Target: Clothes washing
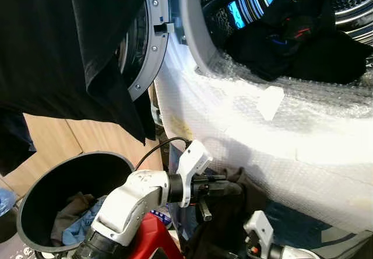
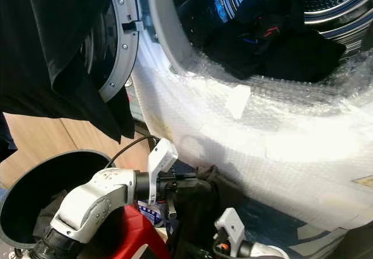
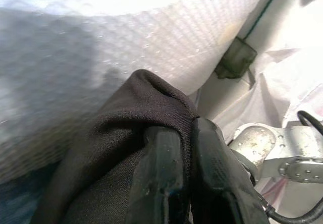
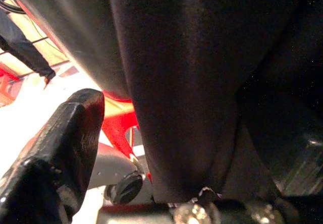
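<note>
Left gripper (image 1: 224, 186) pinched tight on a dark garment (image 3: 111, 168) just below the washer's bubble-wrapped front (image 1: 280, 136), right gripper (image 4: 166, 148) beside it, fingers parted around hanging cloth, black bin (image 1: 70, 183) left of washer, dark clothes (image 1: 303, 43) in the drum beyond

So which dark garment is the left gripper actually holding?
The dark brown garment below the drum, pinched in the left gripper; the others lie in the drum or hang over the door.
</note>
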### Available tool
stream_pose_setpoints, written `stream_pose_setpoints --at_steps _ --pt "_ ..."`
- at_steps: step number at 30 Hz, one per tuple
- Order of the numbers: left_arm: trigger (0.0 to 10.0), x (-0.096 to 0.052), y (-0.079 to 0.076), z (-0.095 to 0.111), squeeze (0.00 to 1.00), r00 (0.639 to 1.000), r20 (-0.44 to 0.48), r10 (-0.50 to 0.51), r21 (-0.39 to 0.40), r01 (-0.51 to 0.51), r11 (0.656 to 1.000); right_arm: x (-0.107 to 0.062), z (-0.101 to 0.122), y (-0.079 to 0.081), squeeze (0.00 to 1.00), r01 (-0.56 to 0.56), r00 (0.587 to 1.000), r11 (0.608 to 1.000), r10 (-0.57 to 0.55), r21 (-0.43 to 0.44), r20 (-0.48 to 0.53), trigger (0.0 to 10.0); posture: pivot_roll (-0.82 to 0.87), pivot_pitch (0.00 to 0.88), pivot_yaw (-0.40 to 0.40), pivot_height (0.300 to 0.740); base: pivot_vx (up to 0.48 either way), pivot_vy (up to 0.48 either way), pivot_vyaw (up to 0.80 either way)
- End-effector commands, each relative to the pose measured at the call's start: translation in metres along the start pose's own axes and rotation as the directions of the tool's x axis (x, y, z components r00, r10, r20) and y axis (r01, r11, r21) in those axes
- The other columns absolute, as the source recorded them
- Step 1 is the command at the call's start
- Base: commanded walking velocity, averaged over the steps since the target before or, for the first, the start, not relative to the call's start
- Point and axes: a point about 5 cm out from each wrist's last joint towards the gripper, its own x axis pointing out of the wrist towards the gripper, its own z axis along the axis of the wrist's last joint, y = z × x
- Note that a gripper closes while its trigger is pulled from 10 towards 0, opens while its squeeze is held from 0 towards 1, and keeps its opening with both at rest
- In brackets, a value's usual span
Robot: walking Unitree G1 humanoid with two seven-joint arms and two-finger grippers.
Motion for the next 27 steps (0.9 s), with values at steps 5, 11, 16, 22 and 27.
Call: stream_pose_setpoints --at_steps 5,11,16,22,27 --pt "0.0 0.001 -0.001 0.01 0.0 0.999 0.033 -0.005 0.039 0.004 0.999 0.006 0.01 -0.001 1.0 0.089 0.993 0.993 -0.094 0.079 0.073 10.0 0.0 0.0 0.044 0.74 0.0 0.0 0.0" --pt "0.0 0.0 0.001 0.01 0.0 1.0 0.03 0.002 0.043 -0.003 0.999 0.003 0.001 0.0 1.0 0.113 0.993 0.99 -0.117 0.088 0.035 10.0 0.0 0.0 0.044 0.74 0.0 0.0 0.0" --pt "0.0 0.0 0.002 0.01 0.0 1.0 0.03 0.008 0.041 -0.01 0.999 0.002 0.0 0.001 1.0 0.117 0.992 0.989 -0.12 0.094 0.032 10.0 0.0 0.0 0.051 0.74 0.0 0.0 0.0" --pt "0.0 0.0 -0.002 0.005 0.0 1.0 0.017 -0.007 0.031 0.007 0.999 0.001 -0.006 -0.004 0.0 0.18 0.984 0.979 -0.18 0.092 -0.008 1.1 0.0 0.0 0.055 0.74 0.0 0.0 0.0" --pt "0.0 0.0 -0.002 0.005 0.0 1.0 0.012 -0.02 0.032 0.02 0.999 0.004 -0.003 -0.003 0.0 0.175 0.984 0.979 -0.177 0.102 0.018 0.0 0.0 0.0 0.06 0.74 0.0 0.0 0.0"
